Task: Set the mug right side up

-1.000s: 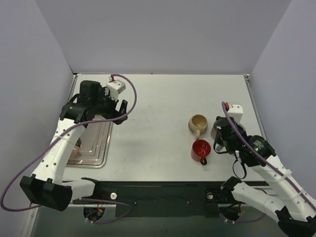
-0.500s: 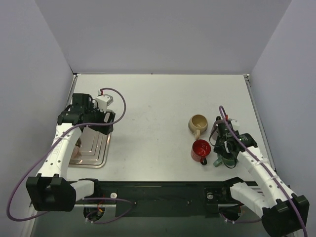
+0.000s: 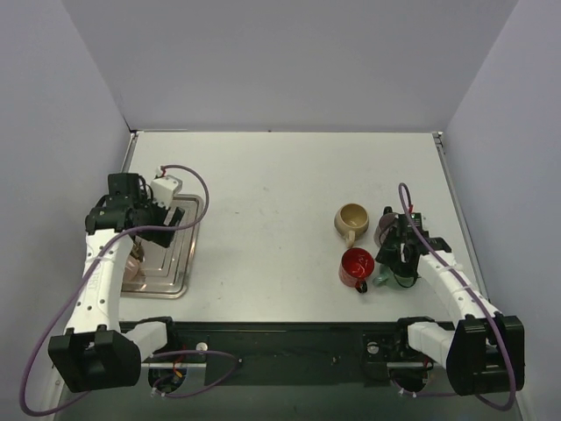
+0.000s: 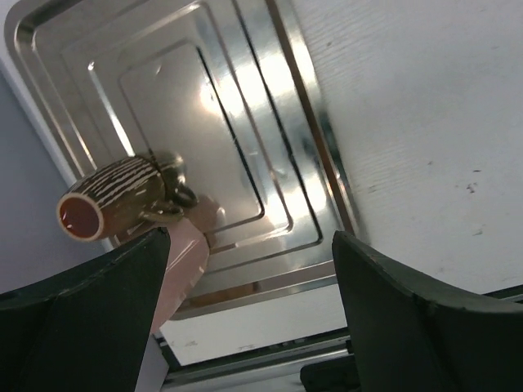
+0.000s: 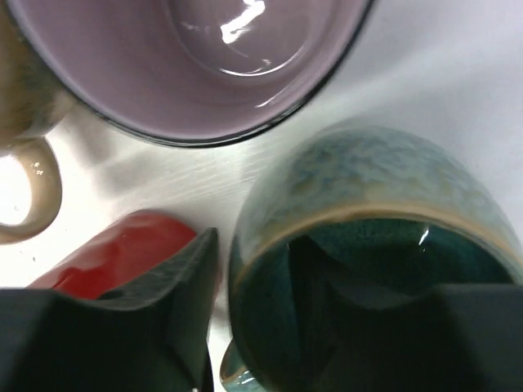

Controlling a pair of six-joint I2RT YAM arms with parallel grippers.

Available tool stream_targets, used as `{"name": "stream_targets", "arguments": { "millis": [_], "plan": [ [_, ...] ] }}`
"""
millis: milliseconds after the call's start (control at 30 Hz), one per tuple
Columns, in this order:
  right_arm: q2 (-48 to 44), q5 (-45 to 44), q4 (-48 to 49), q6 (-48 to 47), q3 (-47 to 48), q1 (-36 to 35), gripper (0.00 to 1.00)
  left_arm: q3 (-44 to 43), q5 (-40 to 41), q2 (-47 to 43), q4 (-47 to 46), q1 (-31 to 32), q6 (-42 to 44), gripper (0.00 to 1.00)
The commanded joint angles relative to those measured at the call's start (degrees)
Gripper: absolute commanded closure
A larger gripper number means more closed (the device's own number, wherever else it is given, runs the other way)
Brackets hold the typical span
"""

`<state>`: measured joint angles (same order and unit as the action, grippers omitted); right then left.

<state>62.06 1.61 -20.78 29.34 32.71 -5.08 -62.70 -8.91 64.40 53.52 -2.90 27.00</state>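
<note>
The right gripper [image 3: 394, 274] is opening astride the rim of the glazed teal ceramic mug [image 5: 368, 269], one finger inside, opening upward, crowded beside a red mug [image 3: 357, 266], a tan mug [image 3: 351, 218] and a purple-lined mug [image 5: 188, 65]. The left gripper [image 4: 245, 310] hangs released over a steel tray [image 4: 237, 122] holding a brown striped mug [image 4: 110, 200] on its side, likely next to be righted.

No legible text, labels, brands, numbers or signs were observed on any mug, on the tray or on the table.
</note>
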Motion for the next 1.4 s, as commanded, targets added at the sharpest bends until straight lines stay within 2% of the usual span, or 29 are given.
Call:
{"name": "stream_targets", "arguments": {
  "millis": [0, 67, 167, 200, 333, 433, 533, 633, 667, 800, 900, 967, 1067, 1200, 1233, 1333, 1367],
  "plan": [
    [-0.7, 0.7, 1.9, -1.1, -2.0, 2.2, 0.59, 0.8, 6.7, 0.0, 2.6, -5.9, 6.6, 0.09],
    [-2.4, 0.2, 0.7, -1.2, -1.4, 2.2, 0.47, 1.4, 7.1, 0.4, 2.4, -8.2, 7.9, 0.09],
    [-5.9, -1.4, -2.2, -1.4, 0.6, 2.2, 0.4, 1.4, 5.8, 1.0, 2.3, -11.4, 9.0, 0.09],
    [-7.6, -4.4, -2.9, -1.7, 1.2, 2.2, 0.37, 1.6, 5.6, 1.0, 1.9, -12.1, 9.4, 0.09],
    [-10.3, -4.3, -5.9, -2.4, 4.9, 2.2, 0.33, -0.3, 5.7, 4.3, 1.8, -15.0, 9.6, 0.09],
    [-11.6, -2.6, -8.1, -3.2, 6.2, 2.2, 0.33, -3.8, 1.3, 5.2, 4.1, -17.3, 8.6, 0.12],
    [-13.5, 0.0, -7.9, -3.7, 5.8, 1.9, 0.33, -3.7, -0.3, 3.4, 4.8, -22.2, 10.3, 0.12],
    [-14.7, 3.7, -6.5, -4.0, 4.9, 1.4, 0.32, -6.6, -2.9, 2.7, 8.5, -29.7, 17.7, 0.12],
    [-14.6, 4.8, -6.5, -4.1, 5.1, 1.4, 0.32, -7.5, -5.0, 3.2, 11.1, -34.7, 19.4, 0.12],
    [-14.8, 8.0, -5.3, -5.4, 5.3, 1.2, 0.32, -10.9, -12.5, 4.8, 19.7, -47.3, 34.8, 0.12],
    [-15.0, 8.4, -4.7, -5.6, 5.2, 1.1, 0.32, -10.4, -14.8, 7.4, 24.0, -54.5, 45.7, 0.16],
    [-15.0, 8.7, -4.5, -5.7, 5.1, 1.1, 0.32, -8.6, -16.1, 9.8, 21.7, -56.9, 49.1, 0.2],
    [-14.5, 8.7, -4.7, -5.9, 5.3, 1.1, 0.32, -4.7, -16.2, 13.1, 17.8, -57.2, 52.0, 0.2],
    [-14.3, 9.1, -4.8, -6.0, 5.3, 1.0, 0.32, 3.9, -17.2, 12.7, 4.9, -57.0, 51.5, 0.2],
    [-14.3, 9.0, -4.8, -6.0, 5.2, 1.0, 0.32, 4.7, -17.3, 12.9, 1.2, -56.9, 51.3, 0.23],
    [-14.3, 8.8, -4.9, -6.1, 5.1, 0.5, 0.32, 8.0, -18.4, 13.1, -3.1, -56.4, 52.8, 0.25],
    [-14.3, 8.7, -5.0, -6.1, 5.1, 0.4, 0.32, 8.7, -18.0, 13.3, -7.0, -56.0, 52.3, 0.26]
  ]
}}
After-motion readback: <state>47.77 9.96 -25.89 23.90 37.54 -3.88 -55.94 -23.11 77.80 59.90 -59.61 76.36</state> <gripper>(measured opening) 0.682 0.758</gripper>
